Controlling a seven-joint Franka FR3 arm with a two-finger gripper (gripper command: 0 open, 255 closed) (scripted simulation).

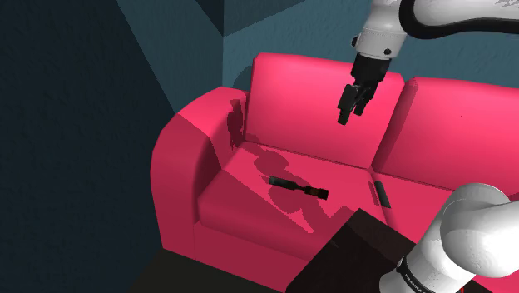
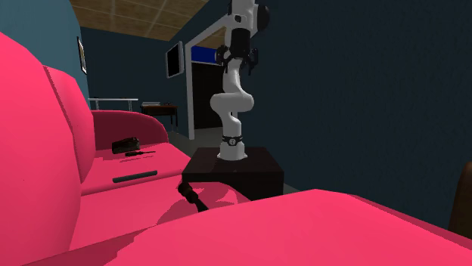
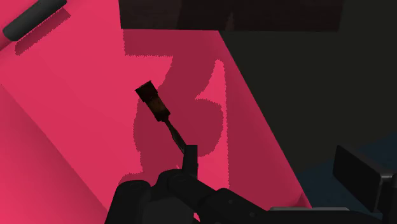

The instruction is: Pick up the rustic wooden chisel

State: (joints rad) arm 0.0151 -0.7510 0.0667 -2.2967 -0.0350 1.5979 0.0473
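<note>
The chisel (image 1: 298, 189) lies flat on the left seat cushion of a pink sofa (image 1: 179, 166). It has a dark brown handle, a thin shank and a small dark blade. My black gripper (image 1: 351, 112) hangs high above the seat, in front of the backrest and well clear of the chisel, its fingers open and empty. In the wrist view the chisel (image 3: 162, 114) lies below the hand inside the arm's shadow. The second exterior view has the chisel (image 2: 194, 196) on the near cushion's front part, with the gripper (image 2: 238, 57) far above the stand.
A dark flat bar (image 1: 381, 193) lies near the gap between the seat cushions, also seen as a bar (image 2: 135, 177). Further dark items (image 2: 125, 143) rest on the far cushion. The black stand (image 1: 349, 250) presses against the sofa front. The armrest (image 1: 170, 146) bounds the seat's left.
</note>
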